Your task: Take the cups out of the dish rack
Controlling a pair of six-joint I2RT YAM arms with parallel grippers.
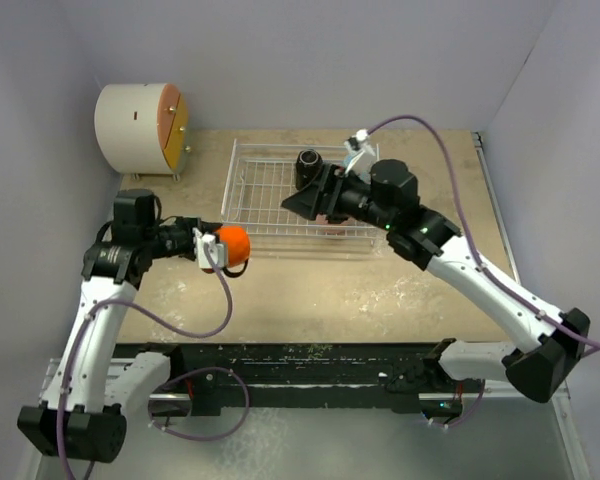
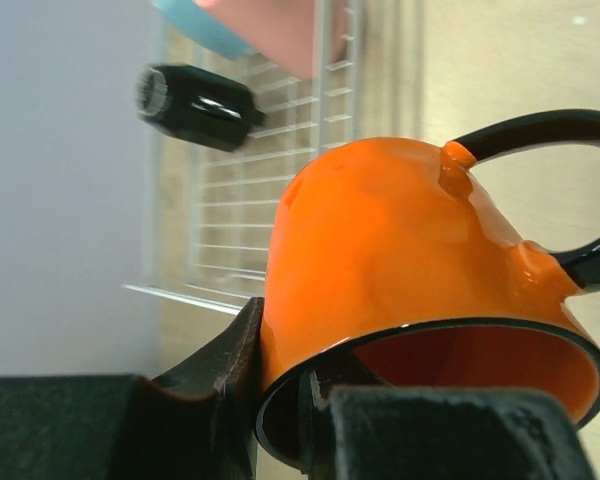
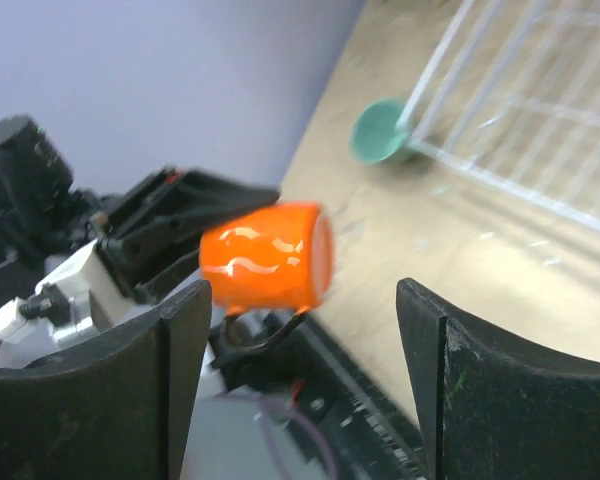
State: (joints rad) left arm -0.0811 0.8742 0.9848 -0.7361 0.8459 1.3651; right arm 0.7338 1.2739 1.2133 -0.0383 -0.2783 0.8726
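Observation:
My left gripper (image 1: 223,250) is shut on the rim of the orange mug (image 1: 235,242), one finger inside and one outside, and holds it on its side just left of the dish rack (image 1: 265,190). Up close the mug (image 2: 400,250) has a black handle. My right gripper (image 1: 292,205) hovers open and empty over the rack's middle, its fingers (image 3: 180,350) wide apart. The black mug (image 1: 308,162) lies in the rack at the back. The left wrist view shows the light blue mug (image 2: 195,25) and pink tumbler (image 2: 280,30). The teal-green mug (image 3: 380,130) lies on the table by a rack corner.
A white drum with an orange-yellow face (image 1: 140,125) stands at the back left. Grey walls close in the table on three sides. A black rail (image 1: 310,365) runs along the near edge between the arm bases.

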